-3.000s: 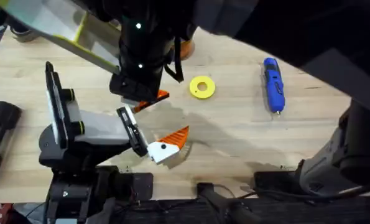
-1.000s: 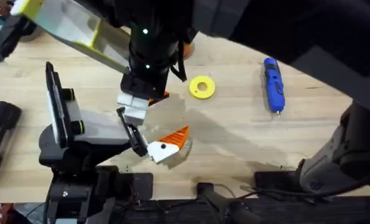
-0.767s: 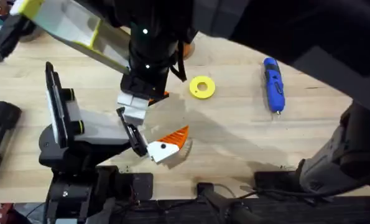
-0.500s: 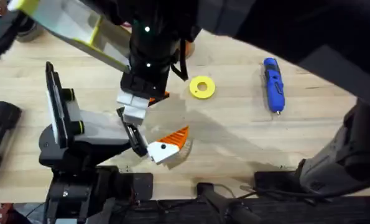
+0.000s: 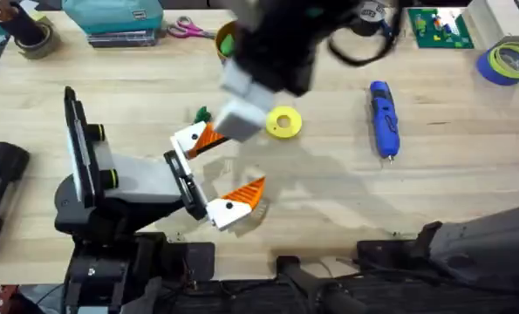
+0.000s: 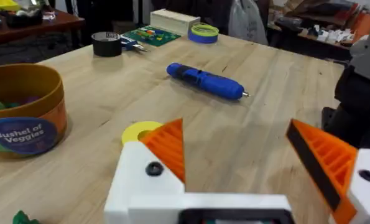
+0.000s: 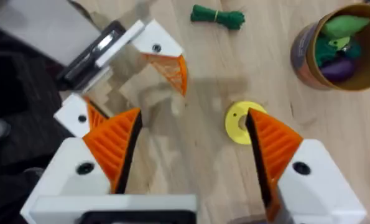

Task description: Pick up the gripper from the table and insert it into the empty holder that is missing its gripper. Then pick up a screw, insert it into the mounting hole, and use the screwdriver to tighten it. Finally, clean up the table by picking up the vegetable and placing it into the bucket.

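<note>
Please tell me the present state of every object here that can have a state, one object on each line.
left gripper: open, holding nothing
right gripper: open, holding nothing
holder: orange gripper seated in it
screwdriver: lying flat on the table, not held
vegetable: lying on the table, outside the bucket
bucket: upright, toy vegetables inside
yellow disc: flat on the table

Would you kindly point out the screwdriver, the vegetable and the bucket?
screwdriver (image 5: 382, 118): overhead view, middle of its blue body.
vegetable (image 7: 218, 16): right wrist view, middle of the green bundle.
bucket (image 6: 40, 121): left wrist view, its labelled side wall.
</note>
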Action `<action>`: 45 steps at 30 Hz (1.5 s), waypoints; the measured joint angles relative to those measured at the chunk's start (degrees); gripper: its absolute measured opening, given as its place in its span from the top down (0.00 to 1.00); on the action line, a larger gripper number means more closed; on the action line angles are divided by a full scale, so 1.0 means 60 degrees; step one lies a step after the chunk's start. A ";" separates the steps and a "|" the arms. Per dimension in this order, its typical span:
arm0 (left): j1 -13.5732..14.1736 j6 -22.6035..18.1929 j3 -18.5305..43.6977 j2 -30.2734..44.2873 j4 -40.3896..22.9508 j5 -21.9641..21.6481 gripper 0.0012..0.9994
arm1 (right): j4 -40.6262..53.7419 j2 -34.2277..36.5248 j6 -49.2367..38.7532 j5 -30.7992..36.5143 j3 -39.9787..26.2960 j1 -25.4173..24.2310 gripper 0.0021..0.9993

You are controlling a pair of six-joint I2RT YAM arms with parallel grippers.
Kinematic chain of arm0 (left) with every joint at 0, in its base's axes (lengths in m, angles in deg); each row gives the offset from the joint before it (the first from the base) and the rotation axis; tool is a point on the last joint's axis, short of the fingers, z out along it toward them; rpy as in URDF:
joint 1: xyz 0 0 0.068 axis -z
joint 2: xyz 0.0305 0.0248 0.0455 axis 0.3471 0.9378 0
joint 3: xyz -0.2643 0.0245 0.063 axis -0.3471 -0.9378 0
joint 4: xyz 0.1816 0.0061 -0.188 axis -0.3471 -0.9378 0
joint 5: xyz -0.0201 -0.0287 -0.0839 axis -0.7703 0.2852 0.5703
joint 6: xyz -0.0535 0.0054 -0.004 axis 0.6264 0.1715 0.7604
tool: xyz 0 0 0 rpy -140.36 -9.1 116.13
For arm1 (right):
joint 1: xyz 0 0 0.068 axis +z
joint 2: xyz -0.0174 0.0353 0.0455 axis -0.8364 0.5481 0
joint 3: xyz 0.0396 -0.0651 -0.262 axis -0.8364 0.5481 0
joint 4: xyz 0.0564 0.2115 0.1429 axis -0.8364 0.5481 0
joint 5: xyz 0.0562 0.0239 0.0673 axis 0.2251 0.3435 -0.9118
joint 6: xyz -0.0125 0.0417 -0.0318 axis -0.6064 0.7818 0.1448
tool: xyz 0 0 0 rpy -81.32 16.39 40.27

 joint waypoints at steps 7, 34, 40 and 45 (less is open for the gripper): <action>0.0000 0.0000 0.0000 0.0000 0.0000 0.0004 0.01 | 0.0837 -0.0671 -0.1870 -0.1868 0.0235 -0.1150 0.00; 0.0000 0.0000 0.0000 0.0000 0.0000 0.0003 0.01 | -0.0802 -0.2618 -0.8398 -0.6356 0.5555 -0.4976 0.00; 0.0000 -0.0004 0.0000 0.0000 0.0000 0.0004 0.01 | -0.1116 -0.2097 -0.8499 -0.5876 0.5559 -0.4976 0.00; 0.0000 -0.0002 0.0000 0.0000 0.0000 0.0002 0.01 | -0.1329 -0.1726 -0.8530 -0.5703 0.5559 -0.4976 0.00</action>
